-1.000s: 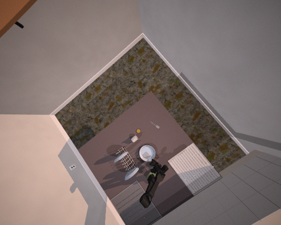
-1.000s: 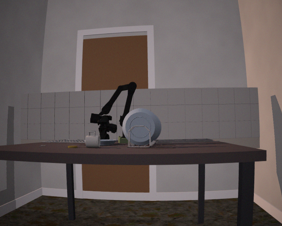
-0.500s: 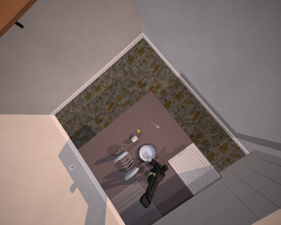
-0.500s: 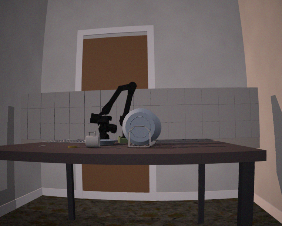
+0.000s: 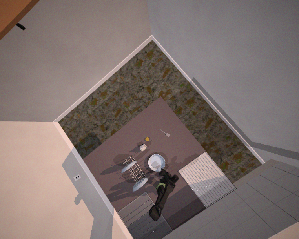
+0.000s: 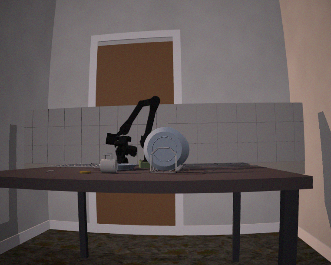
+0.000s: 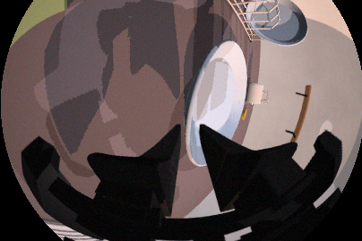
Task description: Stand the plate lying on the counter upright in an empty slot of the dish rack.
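Note:
The pale blue-white plate (image 5: 156,161) (image 6: 126,166) (image 7: 226,82) lies flat on the counter (image 5: 160,115). My gripper (image 5: 161,169) (image 6: 121,162) (image 7: 189,128) is at the plate's near rim, pointing down, fingers a little apart. In the wrist view the rim shows between the fingertips, with a gap beside the left one; I see no grip on it. The right finger hides part of the plate. The wire dish rack (image 5: 137,172) (image 6: 176,160) stands beside it. One plate (image 5: 140,184) stands at the rack's near end, another plate (image 5: 128,167) (image 6: 165,142) (image 7: 288,24) toward its far end.
A white mug (image 5: 143,147) (image 6: 108,166) (image 7: 255,93) and a yellow disc (image 5: 147,139) (image 6: 85,172) lie beyond the plate. A spatula (image 5: 167,134) lies farther off. A green block (image 6: 144,164) (image 7: 40,4) is by the arm. A ribbed white panel (image 5: 202,174) is on the right.

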`<state>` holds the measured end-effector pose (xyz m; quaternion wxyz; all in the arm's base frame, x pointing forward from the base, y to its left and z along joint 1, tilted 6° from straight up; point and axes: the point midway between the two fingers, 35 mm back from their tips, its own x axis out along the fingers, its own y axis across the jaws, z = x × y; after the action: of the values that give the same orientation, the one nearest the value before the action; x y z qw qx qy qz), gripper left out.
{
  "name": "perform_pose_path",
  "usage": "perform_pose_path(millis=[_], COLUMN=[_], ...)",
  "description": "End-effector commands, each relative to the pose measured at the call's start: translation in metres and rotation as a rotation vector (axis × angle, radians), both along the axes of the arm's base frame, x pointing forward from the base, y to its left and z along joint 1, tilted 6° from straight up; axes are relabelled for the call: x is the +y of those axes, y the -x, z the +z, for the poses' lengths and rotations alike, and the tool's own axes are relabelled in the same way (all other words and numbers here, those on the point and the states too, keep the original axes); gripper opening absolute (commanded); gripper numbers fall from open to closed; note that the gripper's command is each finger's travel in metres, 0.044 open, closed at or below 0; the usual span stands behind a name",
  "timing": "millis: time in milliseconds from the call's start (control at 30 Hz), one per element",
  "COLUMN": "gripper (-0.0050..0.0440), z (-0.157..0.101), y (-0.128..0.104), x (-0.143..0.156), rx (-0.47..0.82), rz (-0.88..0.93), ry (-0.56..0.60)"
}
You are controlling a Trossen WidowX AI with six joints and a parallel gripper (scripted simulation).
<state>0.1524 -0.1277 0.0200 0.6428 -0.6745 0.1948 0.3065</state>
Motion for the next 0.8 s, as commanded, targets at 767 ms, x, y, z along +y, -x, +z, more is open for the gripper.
perform_pose_path(millis=[767], gripper=[0.0091], z=[-0.0017], y=[-0.0027], x=[0.0003], rx=[0.000], rz=[0.000], ry=[0.000])
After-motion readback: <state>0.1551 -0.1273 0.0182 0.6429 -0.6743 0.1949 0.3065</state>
